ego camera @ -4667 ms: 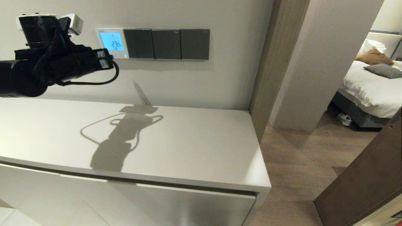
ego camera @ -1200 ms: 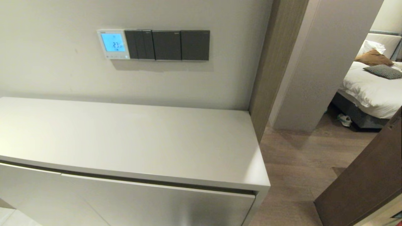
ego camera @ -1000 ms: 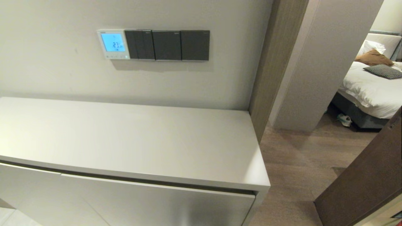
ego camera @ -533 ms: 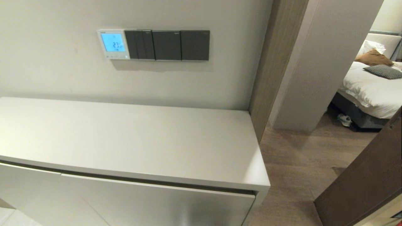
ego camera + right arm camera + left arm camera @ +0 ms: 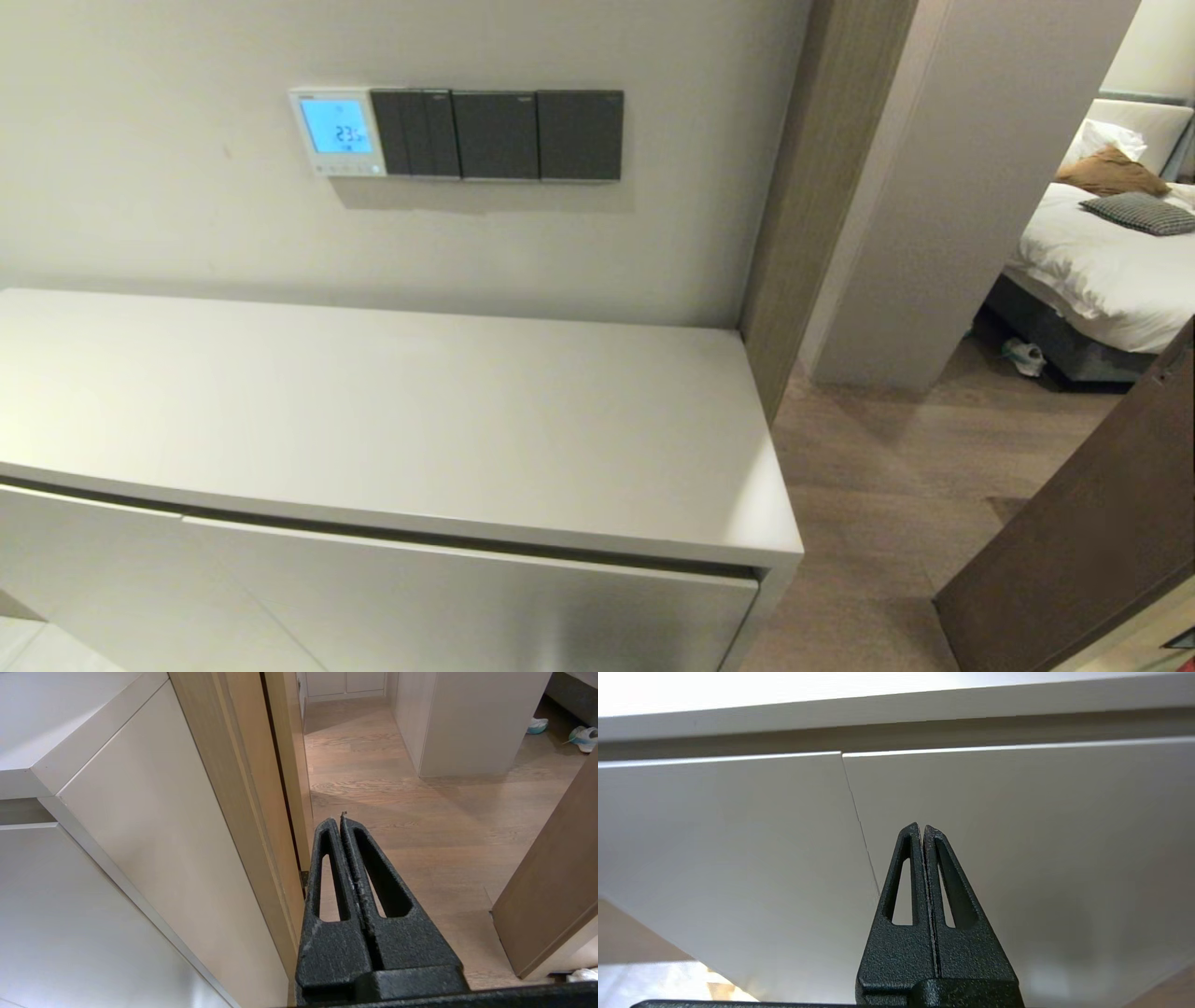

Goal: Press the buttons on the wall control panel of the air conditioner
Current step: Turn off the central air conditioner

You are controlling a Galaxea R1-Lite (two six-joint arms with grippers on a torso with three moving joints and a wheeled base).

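A small white panel (image 5: 337, 132) sits flat on the wall, its blue screen lit and reading 23, touching a row of dark switches (image 5: 497, 134).

**Three cameras, one cabinet in common**

The head camera looks forward and down from above the white cabinet (image 5: 392, 420), taking in most of its top, the wall with the control panel (image 5: 338, 132) and row of dark switches (image 5: 497, 134), and the doorway to a bedroom on the right.

The left wrist camera sits low and close, facing the cabinet's door fronts (image 5: 1017, 835) from above the top's edge.

The right wrist camera, also low, faces past the cabinet's right end (image 5: 154, 826) along the wood floor (image 5: 420, 812). All three views share the cabinet; the head and right wrist views share the floor.
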